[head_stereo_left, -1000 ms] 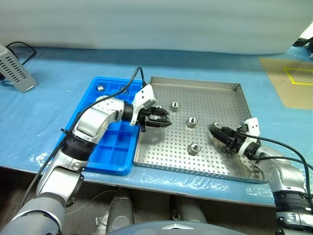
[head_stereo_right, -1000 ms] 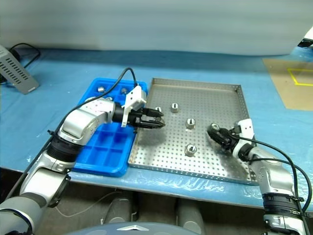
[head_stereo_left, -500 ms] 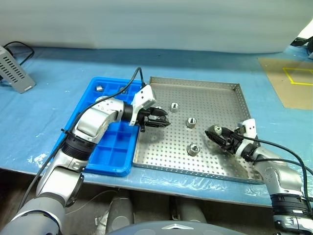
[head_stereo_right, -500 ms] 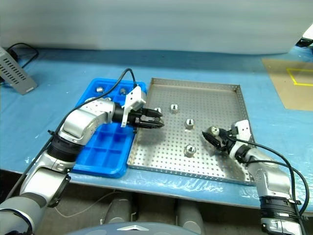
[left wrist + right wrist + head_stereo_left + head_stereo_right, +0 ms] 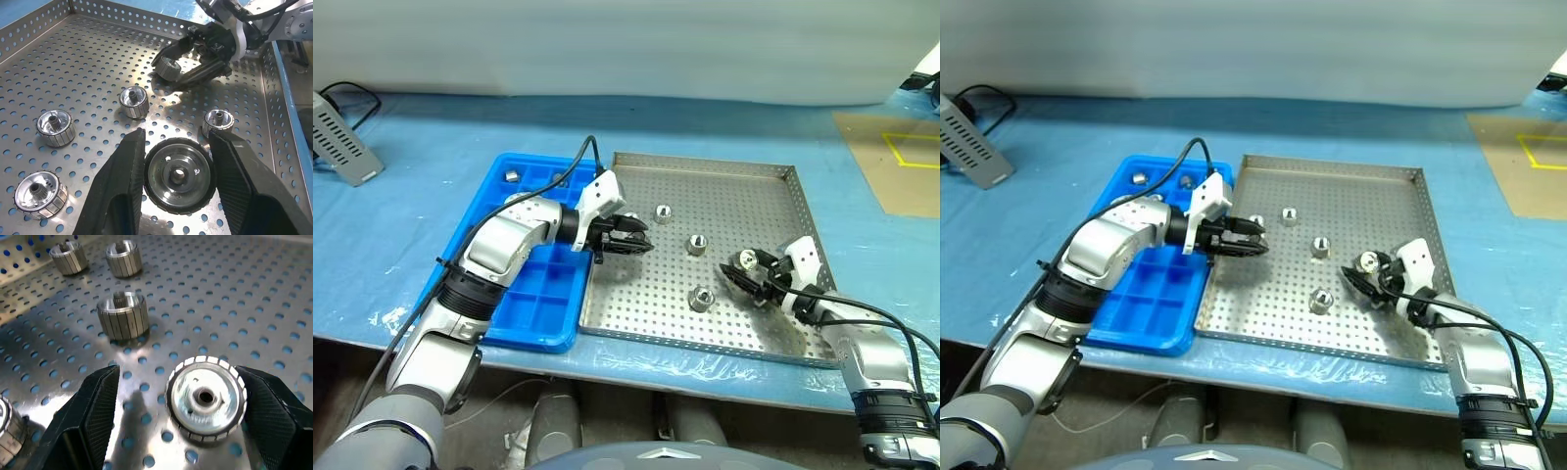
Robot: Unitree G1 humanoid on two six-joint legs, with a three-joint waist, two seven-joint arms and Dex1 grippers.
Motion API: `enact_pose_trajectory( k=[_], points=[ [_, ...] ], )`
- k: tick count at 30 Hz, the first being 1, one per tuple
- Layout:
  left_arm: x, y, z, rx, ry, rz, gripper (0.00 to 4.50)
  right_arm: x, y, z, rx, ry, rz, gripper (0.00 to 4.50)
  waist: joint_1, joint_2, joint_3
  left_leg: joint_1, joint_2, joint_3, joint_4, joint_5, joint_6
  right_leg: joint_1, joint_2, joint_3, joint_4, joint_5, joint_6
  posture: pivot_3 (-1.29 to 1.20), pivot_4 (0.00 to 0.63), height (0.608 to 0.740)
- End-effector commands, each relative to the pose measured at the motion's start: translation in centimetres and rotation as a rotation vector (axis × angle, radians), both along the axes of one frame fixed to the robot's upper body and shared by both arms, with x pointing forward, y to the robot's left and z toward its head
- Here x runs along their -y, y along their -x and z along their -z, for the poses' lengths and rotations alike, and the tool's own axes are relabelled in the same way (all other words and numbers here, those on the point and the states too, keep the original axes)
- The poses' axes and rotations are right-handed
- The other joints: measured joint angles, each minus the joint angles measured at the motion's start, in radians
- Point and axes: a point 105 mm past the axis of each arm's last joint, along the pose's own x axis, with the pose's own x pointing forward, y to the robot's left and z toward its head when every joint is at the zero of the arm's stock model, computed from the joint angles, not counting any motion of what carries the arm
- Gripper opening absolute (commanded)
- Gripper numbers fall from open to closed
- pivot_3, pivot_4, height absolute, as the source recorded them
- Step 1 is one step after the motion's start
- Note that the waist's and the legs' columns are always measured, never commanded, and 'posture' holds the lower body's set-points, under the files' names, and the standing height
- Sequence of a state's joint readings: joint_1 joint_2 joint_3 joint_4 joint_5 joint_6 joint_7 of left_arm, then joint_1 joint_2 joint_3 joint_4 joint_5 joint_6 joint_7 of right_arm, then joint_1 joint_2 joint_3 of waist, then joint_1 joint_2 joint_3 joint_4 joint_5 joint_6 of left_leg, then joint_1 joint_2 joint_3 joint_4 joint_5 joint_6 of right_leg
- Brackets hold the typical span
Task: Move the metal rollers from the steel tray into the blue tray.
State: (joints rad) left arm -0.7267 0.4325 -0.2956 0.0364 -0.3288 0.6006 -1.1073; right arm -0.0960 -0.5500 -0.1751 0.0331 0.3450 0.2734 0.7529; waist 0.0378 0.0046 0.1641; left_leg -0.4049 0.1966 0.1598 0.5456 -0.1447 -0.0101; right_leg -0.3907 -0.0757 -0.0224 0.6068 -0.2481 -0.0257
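Left wrist view shows the left gripper point(image 5: 178, 183) clamped on a roller point(image 5: 179, 175) above the steel tray point(image 5: 754, 201), near its left rim beside the blue tray point(image 5: 524, 294). Right gripper point(image 5: 190, 404) sits over the steel tray's right part, one finger point(image 5: 274, 416) touching a roller point(image 5: 206, 399), the other standing apart from it; whether it grips is unclear. Three loose rollers point(image 5: 697, 245) lie on the steel tray between the grippers. Two more point(image 5: 512, 176) rest in the blue tray's far compartments.
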Motion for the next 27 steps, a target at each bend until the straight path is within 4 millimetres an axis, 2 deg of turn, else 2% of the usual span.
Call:
enact_pose_trajectory(
  k=[1,3,6,8,12,17,20,24,27],
  points=[
    [0.3,0.2,-1.1,0.042,0.02,0.016,1.8,-0.4,-0.4,-4.2,0.134,-0.036,-0.03,3.88,0.001,0.0,0.0,0.0,0.0,0.0,0.0,0.0,0.001,0.0,0.0,0.0,0.0,0.0,0.0,-0.18,0.15,0.74],
    [0.3,0.3,-1.1,0.04,0.021,0.014,1.8,-0.6,-0.3,-5.2,0.137,-0.095,-0.038,3.88,0.001,0.0,0.0,0.0,0.0,0.0,0.0,0.002,0.003,0.0,0.0,0.0,0.0,0.0,0.0,-0.18,0.15,0.74],
    [0.3,0.3,-1.1,0.038,0.022,0.012,1.8,1.6,-0.2,-6.5,0.122,-0.086,-0.017,3.88,0.006,0.0,0.0,0.0,0.0,0.0,0.0,0.001,0.003,0.0,0.0,0.0,0.0,0.0,0.0,-0.17,0.15,0.74],
    [0.2,0.3,-1.1,0.038,0.023,0.008,1.8,1.6,-0.5,-7.7,0.135,-0.125,-0.007,3.88,0.006,0.001,0.0,0.0,-0.002,0.001,0.0,0.001,0.004,0.001,-0.002,0.0,-0.001,0.0,0.0,-0.17,0.15,0.74],
    [-0.2,0.0,-1.1,0.043,0.019,-0.013,1.8,-1.7,-0.3,-9.9,0.16,-0.17,-0.112,3.88,-0.002,0.001,0.001,0.001,0.0,0.001,0.0,0.001,0.004,0.0,-0.001,0.001,0.0,0.0,0.0,-0.18,0.15,0.74],
    [-1.8,-0.9,-1.6,0.054,0.054,-0.124,1.8,-7.3,0.1,-8.5,0.151,-0.15,-0.275,3.88,-0.003,0.002,0.0,0.002,0.003,0.002,-0.001,0.003,0.002,-0.001,0.002,0.0,0.001,0.0,-0.001,-0.17,0.15,0.74],
    [-4.2,-0.8,-1.7,0.085,0.044,-0.207,1.8,-10.0,-0.1,-7.6,0.14,-0.192,-0.343,3.88,-0.002,0.002,0.001,-0.001,0.003,0.003,-0.001,0.002,0.002,-0.003,0.002,0.001,0.001,0.0,-0.001,-0.15,0.15,0.74],
    [-7.8,-0.1,-2.7,0.195,0.068,-0.331,1.8,-11.7,-1.0,-7.5,0.13,-0.247,-0.399,3.88,0.002,0.002,0.001,-0.004,0.003,0.003,-0.001,0.002,0.001,-0.005,0.001,0.001,0.001,0.0,-0.001,-0.08,0.15,0.74],
    [-11.0,0.2,-2.5,0.25,0.036,-0.467,1.8,-13.0,-1.7,-7.3,0.123,-0.258,-0.455,3.88,0.007,0.001,0.001,-0.004,0.003,0.003,-0.001,0.0,-0.001,-0.005,0.001,0.0,0.001,0.0,-0.001,-0.01,0.15,0.74]
  ],
)
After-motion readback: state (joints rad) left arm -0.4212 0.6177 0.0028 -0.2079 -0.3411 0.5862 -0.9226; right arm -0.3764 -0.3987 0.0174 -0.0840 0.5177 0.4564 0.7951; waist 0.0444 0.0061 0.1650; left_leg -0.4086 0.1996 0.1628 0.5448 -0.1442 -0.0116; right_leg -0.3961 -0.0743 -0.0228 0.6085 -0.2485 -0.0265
